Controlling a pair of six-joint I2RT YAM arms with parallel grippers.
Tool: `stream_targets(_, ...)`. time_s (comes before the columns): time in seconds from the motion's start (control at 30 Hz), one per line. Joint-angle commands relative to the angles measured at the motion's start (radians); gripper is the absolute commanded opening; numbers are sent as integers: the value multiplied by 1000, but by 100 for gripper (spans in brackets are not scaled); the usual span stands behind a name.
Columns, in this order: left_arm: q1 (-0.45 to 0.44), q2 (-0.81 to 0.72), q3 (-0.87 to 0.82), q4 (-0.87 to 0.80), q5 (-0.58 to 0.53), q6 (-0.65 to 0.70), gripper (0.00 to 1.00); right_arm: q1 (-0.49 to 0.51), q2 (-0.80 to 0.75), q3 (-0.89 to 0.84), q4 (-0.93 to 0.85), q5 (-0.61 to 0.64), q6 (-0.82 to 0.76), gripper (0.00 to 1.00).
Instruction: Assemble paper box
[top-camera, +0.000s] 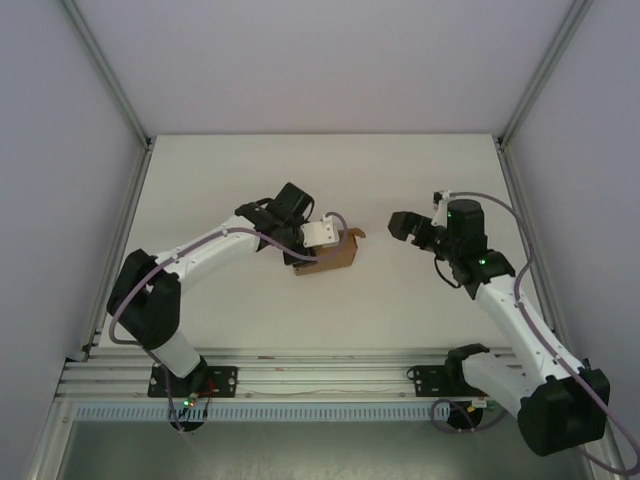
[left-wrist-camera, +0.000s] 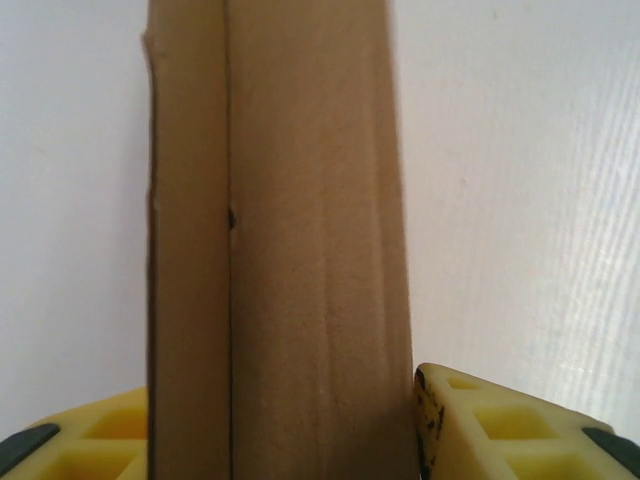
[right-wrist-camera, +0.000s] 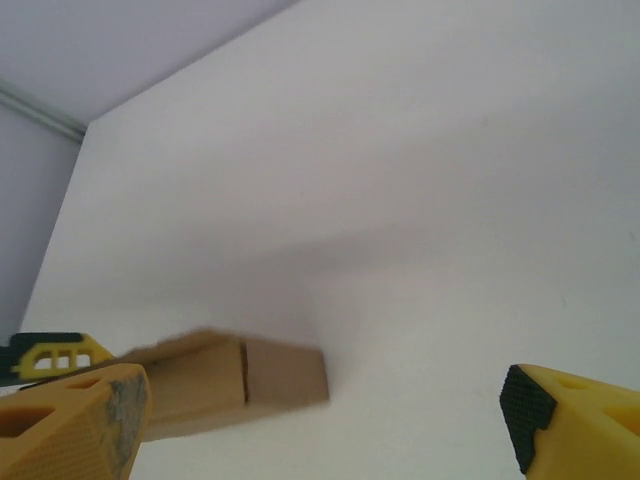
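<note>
brown paper box (top-camera: 328, 257) is near the middle of the white desk (top-camera: 250, 170), a bit to the left. your left jaws are closed on it. in the left wrist view the card stands straight up between the two yellow fingers (left-wrist-camera: 500, 425) and touches both. you cannot tell if the box rests on the desk. your right jaws are wide apart and hold nothing. they hang to the right of the box, well apart from it.

White table (top-camera: 250, 180); paper box (top-camera: 335, 260) held in left jaws, unclear if it rests on the table
</note>
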Motion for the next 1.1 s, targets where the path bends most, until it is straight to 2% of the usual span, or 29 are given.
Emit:
stream_targets(0.0,2,15,7,-67,9,-32,48,19,77,38,45,-129,-252,86)
stream_targets(0.1,2,10,-19,-41,27,-33,48,64,142,85,-29,-195,-432,84)
stream_targets(0.23,2,16,-22,-25,34,-41,48,122,236,179,-148,-154,-626,80)
stream_targets(0.5,1,30,-11,-20,45,-41,47,196,448,348,-318,-132,-722,54)
stream_targets(0.63,2,32,-7,-28,48,-36,47,216,508,390,-358,-104,-740,51)
stream_targets(0.73,2,37,-1,-31,49,-38,47,224,542,415,-350,-86,-719,39)
stream_targets(0.8,2,40,1,-35,47,-37,47,231,552,419,-333,-83,-704,28)
stream_targets(0.87,2,43,2,-33,42,-40,47,239,553,416,-318,-83,-688,12)
stream_targets(0.93,-1,43,3,-29,46,-44,47,246,551,417,-307,-87,-656,5)
stream_targets(1.0,2,42,-1,-12,49,-50,47,257,549,418,-298,-95,-605,0)
stream_targets(1.07,2,44,-3,3,42,-62,47,273,547,426,-303,-78,-495,0)
